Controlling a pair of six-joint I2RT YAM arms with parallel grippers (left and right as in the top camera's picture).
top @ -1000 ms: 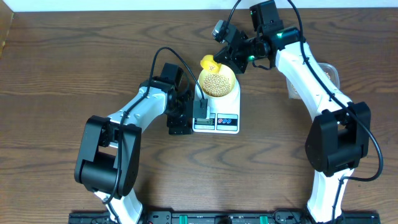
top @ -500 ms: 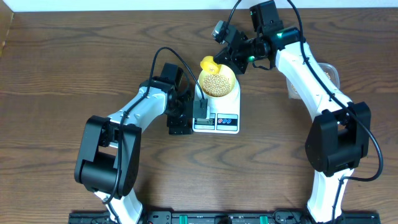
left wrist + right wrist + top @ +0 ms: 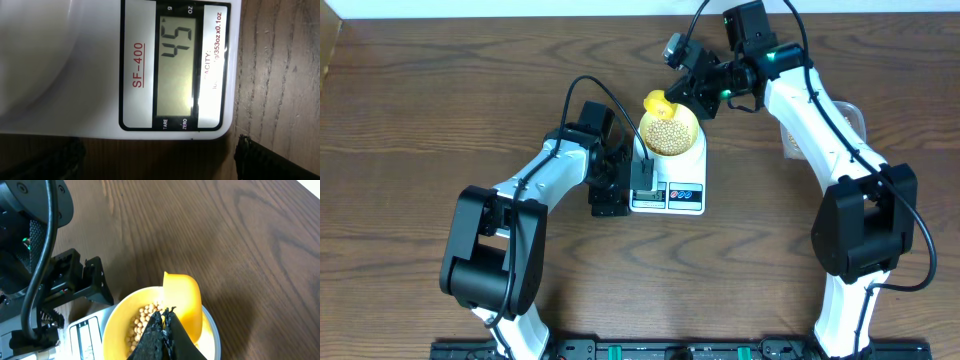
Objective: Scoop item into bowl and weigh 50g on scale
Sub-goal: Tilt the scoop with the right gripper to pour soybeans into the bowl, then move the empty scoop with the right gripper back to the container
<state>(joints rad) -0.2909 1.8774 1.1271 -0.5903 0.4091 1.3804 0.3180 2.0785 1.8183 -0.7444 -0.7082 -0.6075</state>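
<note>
A: From the left hand (image 3: 160,152), where is the scale (image 3: 685,195) found?
B: Just ahead. That hand is held spread with nothing gripped, and 45 is read on the grey display (image 3: 177,67).
A: And beyond?
B: The smooth pale-yellow bowl (image 3: 694,122) is seated on the scale's far half, holding small round tan beans (image 3: 668,136). The glossy yellow scoop (image 3: 182,302) is held over its far rim, handle pinched by the right hand (image 3: 163,330), so the top-up is judged best left to that arm.
A: The counter (image 3: 420,100)?
B: Dark wood grain is seen.

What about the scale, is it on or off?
On. The scale has a lit display showing 45.
</note>
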